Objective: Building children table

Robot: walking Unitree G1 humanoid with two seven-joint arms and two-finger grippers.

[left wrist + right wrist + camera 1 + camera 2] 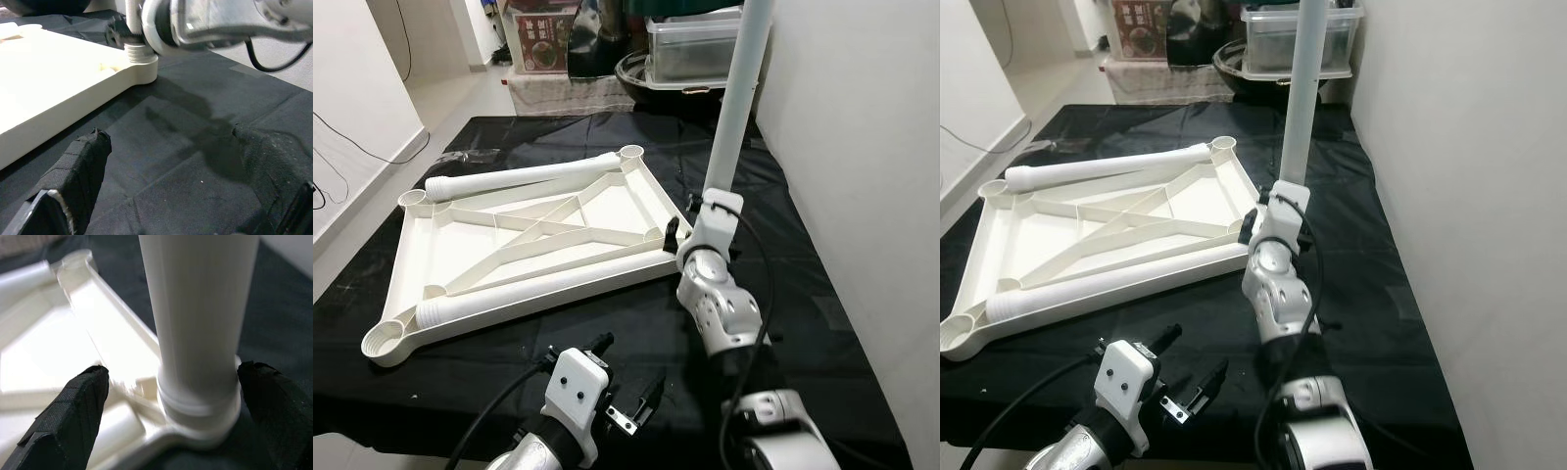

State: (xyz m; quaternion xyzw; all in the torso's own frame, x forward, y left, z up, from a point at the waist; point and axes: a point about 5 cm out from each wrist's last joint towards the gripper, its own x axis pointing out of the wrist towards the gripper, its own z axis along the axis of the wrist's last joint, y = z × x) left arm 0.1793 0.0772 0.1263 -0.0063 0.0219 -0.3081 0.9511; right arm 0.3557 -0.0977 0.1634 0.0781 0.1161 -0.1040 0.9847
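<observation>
You have one leg (736, 98) standing upright in a corner socket of the upturned tabletop (460, 250), which lies on the black cloth (783, 245). Two more legs (533, 176) lie loose across it; their sockets look unfilled. Your right gripper (171, 401) straddles the upright leg's base, fingers apart, not clamped. Your left gripper (171, 161) hovers spread over cloth, holding nothing.

The tabletop (460, 245) lies upside down on the cloth (803, 294) before me, two legs (524, 177) lying along it. A third leg (736, 108) stands upright in its right near corner socket. Boxes (690, 44) sit behind.
</observation>
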